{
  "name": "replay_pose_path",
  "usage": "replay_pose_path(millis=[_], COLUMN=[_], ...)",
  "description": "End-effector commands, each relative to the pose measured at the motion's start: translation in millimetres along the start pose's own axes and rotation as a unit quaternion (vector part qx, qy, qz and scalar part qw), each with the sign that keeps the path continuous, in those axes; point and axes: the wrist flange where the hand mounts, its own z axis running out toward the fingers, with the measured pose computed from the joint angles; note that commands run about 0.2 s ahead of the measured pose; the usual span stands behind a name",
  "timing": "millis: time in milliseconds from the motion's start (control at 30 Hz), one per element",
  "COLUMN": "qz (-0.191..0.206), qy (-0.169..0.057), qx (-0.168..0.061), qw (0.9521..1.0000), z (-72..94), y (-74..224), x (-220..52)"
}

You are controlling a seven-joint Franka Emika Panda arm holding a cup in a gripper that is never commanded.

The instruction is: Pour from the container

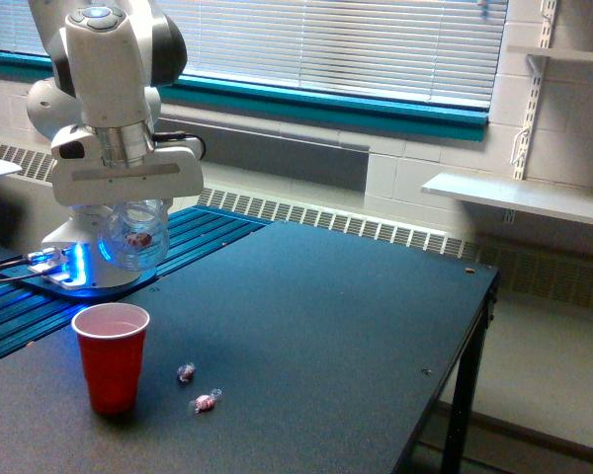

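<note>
The clear container (133,237) hangs under the white arm, held in my gripper (130,219), which is shut on it. It is tipped on its side, and a pinkish wrapped candy shows inside it. It hovers above and slightly behind the red cup (111,355), which stands upright on the dark table (326,326) near the exterior view's left. Two wrapped candies (197,388) lie on the table just right of the red cup. My fingers are mostly hidden by the gripper body.
The arm's base with blue lights (74,267) sits on a blue slatted surface behind the table's left corner. The table's right edge (479,326) drops off to the floor. A white shelf (519,197) is mounted on the wall at right.
</note>
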Motion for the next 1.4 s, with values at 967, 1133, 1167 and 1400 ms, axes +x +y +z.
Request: replay_pose_path(millis=[967, 1133, 1167, 1400], qz=[0.015, 0.012, 0.010, 0.006], qy=[-0.016, -0.018, -0.018, -0.008], qx=[0.009, 0.011, 0.010, 0.033], qw=[0.9997, 0.9997, 0.9997, 0.9994], z=[-12.2, -12.5, -12.3, -17.4], y=[-11.9, -13.4, -13.8, -22.4], x=[27.2, 27.2, 26.7, 23.1])
